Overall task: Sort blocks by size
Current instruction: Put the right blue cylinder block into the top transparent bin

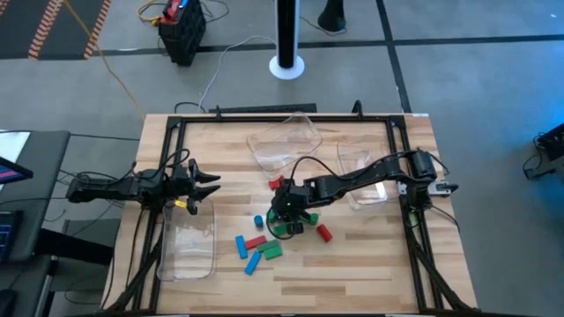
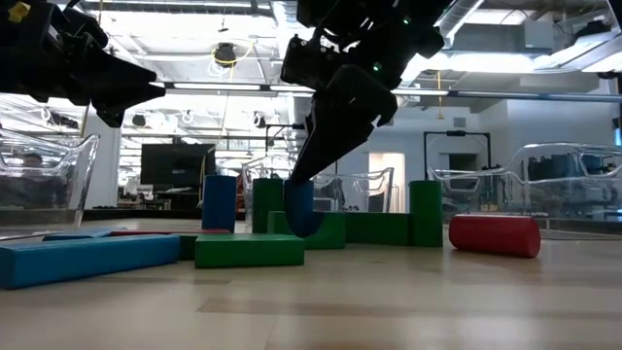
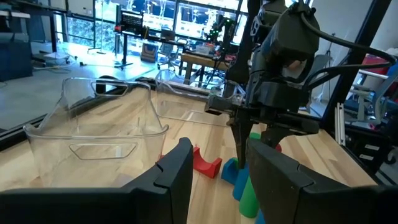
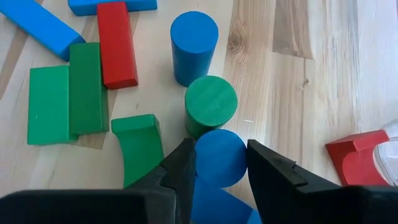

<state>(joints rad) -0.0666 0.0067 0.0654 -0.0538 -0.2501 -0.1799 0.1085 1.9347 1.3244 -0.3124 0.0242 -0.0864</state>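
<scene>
Right tool [image 4: 219,163] down mid-counter, fingers straddling upright blue cylinder [image 4: 221,157], look pressed on its sides; clamped, probably. Green cylinder [image 4: 211,102] touching it, green arch [image 4: 138,146] just beside; lifting crooked could knock both over, send round ones rolling; shallow grip might let blue slip. Other blocks [image 1: 256,249] scattered toward near edge, red cylinder [image 2: 494,235] apart from pile. Left tool [image 1: 196,187] hanging spread open, empty, over clear tray [image 1: 187,262] at left edge. Pale wood counter [image 1: 352,264]; office room behind, monitors, glass walls.
</scene>
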